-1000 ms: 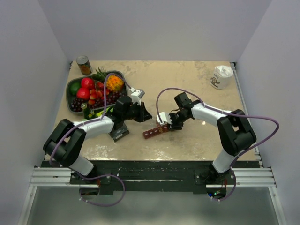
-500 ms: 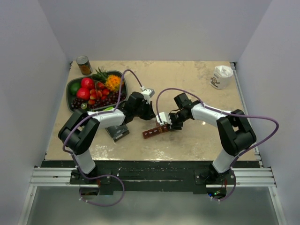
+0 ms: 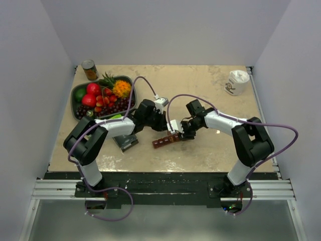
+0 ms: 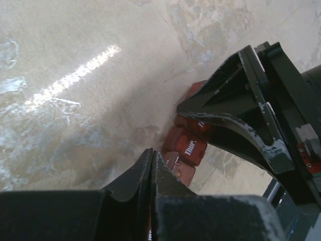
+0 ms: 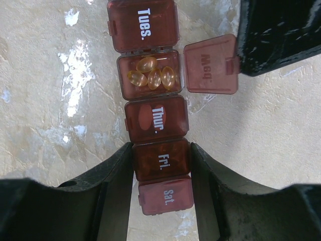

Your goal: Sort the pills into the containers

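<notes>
4 yellowish pills point(image 5: 150, 72) lie in the open Wed. cell of the red strip point(image 5: 155, 119) at the counter's point(image 3: 200, 85) centre. Right tool point(image 5: 161, 153) is clamped across the strip's Fri. cell. Left tool point(image 4: 152, 156), fingers together, sits at 11 o'clock from the pills, just beside the flipped lid point(image 5: 209, 64).

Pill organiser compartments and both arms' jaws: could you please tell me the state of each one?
Tues. compartment: shut.
Wed. compartment: open, pills inside.
Thur. compartment: shut.
Fri. compartment: shut.
Sat. compartment: shut.
Left jaws: shut, empty.
Right jaws: closed on Fri. compartment.
</notes>
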{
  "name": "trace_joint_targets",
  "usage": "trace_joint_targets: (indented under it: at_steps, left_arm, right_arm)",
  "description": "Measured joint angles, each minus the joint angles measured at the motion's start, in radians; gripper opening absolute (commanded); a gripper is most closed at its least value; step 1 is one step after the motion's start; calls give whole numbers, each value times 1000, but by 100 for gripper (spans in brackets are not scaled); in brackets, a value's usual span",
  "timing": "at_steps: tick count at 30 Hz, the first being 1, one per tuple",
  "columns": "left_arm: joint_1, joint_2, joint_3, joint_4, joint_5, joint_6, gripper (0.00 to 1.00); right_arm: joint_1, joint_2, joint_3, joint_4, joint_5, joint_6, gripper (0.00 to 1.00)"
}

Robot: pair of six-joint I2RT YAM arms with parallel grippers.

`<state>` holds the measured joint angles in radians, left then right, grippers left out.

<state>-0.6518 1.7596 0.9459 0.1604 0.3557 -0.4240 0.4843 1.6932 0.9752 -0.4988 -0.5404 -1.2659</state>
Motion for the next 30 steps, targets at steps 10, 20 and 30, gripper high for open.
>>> trace_joint_targets:
  at_steps: [10, 20, 30]
  left_arm:
    - [-29, -8, -52, 5, 66, -2, 2]
    - [-41, -16, -93, 10, 86, -3, 3]
    - [-39, -148, -118, -17, 10, -3, 6]
  right_arm:
    - [0, 4, 0, 2, 1, 19, 27]
    - [0, 14, 0, 9, 7, 49, 45]
    - [0, 14, 15, 33, 7, 132, 81]
